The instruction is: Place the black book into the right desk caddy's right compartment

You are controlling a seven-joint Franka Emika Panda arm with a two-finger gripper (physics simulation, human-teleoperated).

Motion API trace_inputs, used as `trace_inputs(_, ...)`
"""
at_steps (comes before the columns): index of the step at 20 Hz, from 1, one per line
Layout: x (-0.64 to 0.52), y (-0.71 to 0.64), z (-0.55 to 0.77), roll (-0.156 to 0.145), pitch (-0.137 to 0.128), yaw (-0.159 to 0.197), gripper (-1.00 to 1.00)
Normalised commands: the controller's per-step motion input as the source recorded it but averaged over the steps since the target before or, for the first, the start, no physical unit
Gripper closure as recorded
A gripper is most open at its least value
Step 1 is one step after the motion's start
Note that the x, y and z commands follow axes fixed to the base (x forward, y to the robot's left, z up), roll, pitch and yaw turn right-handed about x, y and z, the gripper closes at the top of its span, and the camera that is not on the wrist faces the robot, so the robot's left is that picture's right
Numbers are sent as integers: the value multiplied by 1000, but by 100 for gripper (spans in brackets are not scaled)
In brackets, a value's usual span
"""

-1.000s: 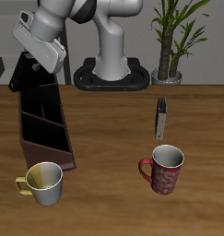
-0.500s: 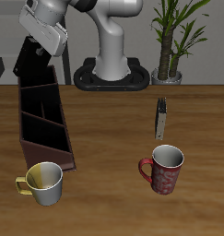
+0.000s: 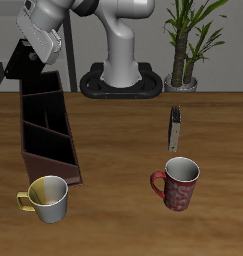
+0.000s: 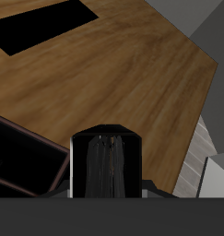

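Note:
My gripper [image 3: 35,52] is shut on the black book [image 3: 21,68] and holds it tilted in the air, above and just behind the far end of the right desk caddy [image 3: 53,176]. The caddy is a long maroon-brown box with black inner walls and four sections, all of which look empty. In the wrist view the black book [image 4: 104,166] fills the space between my fingers, with a corner of the caddy [image 4: 21,161] beside and below it.
A thin grey patterned book [image 3: 175,128] stands upright mid-table. A red mug [image 3: 176,184] stands in front of it. A yellow mug [image 3: 49,198] stands by the caddy's near end. The robot base [image 3: 121,82] and a potted plant [image 3: 183,45] are at the back.
My gripper has risen and swung a little farther back with the black book in it. The book now hangs higher above the caddy's far end. Nothing on the table has moved.

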Motion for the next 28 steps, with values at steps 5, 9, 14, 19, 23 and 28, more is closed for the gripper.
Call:
trace_inputs(5, -210, 90, -106, 14, 19, -39, 100)
trace_inputs(9, -444, 100, 24, 22, -12, -29, 100)
trace_inputs(14, -394, 131, 28, 66, -28, -23, 100)
trace_inputs(19, -185, 124, 19, 47, -32, -35, 100)
trace_inputs(23, 74, 128, -129, 46, 23, 28, 100)
trace_inputs(28, 78, 97, -172, 19, 39, 4, 100)
